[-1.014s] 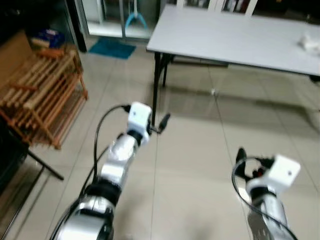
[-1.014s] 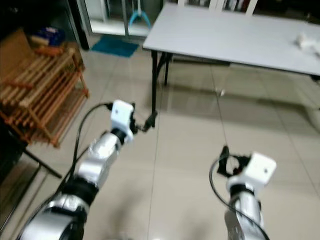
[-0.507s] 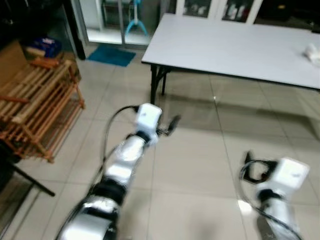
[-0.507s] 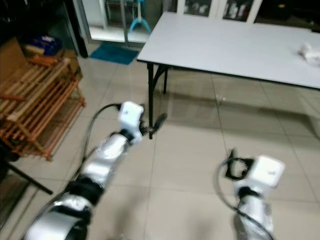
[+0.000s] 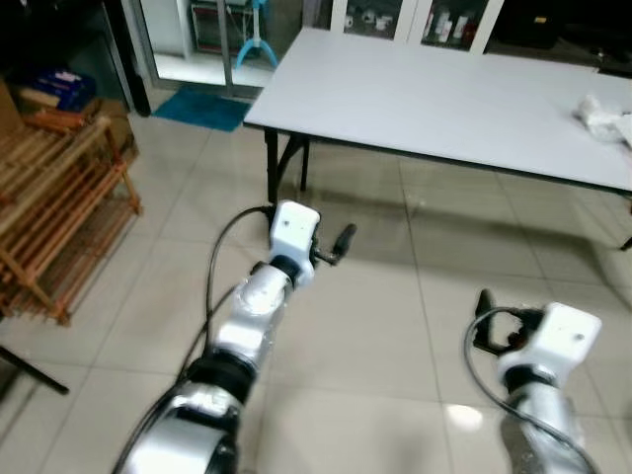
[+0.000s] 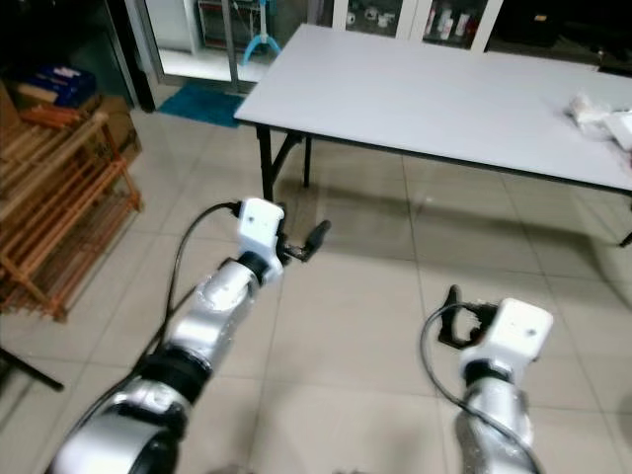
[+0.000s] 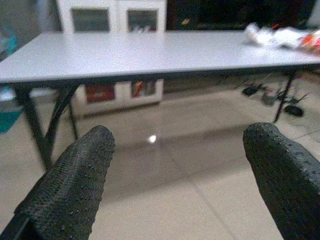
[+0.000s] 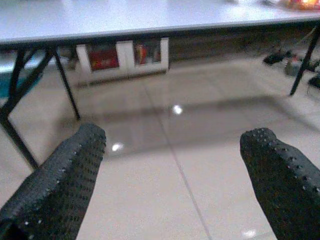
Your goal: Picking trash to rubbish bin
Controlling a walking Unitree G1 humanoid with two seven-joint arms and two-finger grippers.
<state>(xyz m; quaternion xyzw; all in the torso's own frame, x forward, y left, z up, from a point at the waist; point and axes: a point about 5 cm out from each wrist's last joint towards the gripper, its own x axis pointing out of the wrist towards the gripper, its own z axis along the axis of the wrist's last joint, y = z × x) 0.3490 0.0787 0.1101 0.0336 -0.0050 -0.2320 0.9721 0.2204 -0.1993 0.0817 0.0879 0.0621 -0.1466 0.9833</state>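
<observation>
Two grippers hang in the air over a tiled floor [image 5: 375, 326], both spread wide and holding nothing. The left gripper [image 7: 180, 175] shows its two black fingers [image 7: 75, 185] far apart in the left wrist view, with bare tile between them. From the head views, that arm reaches forward, its tip [image 5: 341, 240] near the table's near left leg [image 5: 272, 173] but not touching it. The right gripper [image 8: 175, 180] is likewise parted, its pads [image 8: 60, 185] at the edges of the right wrist view; it sits lower and closer to the robot's body, to the right [image 5: 482, 321].

Ahead stands a long white table [image 5: 425, 99] on black legs. The trash [image 5: 600, 112] lies at the table's far right end: crumpled white pieces, also seen in the left wrist view [image 7: 280, 36] with something reddish beside them. It is well apart from both grippers.

On the robot's left is a slatted wooden rack [image 5: 54, 217], tilted, with a blue box [image 5: 59, 87] on top of things behind it. A teal mat [image 5: 202, 109] lies on the floor before a glass door, and a light blue hanger [image 5: 255, 30] shows beyond it. White cabinets [image 7: 112, 20] with glass fronts stand behind the table. A ceiling light reflects off the glossy tiles.
</observation>
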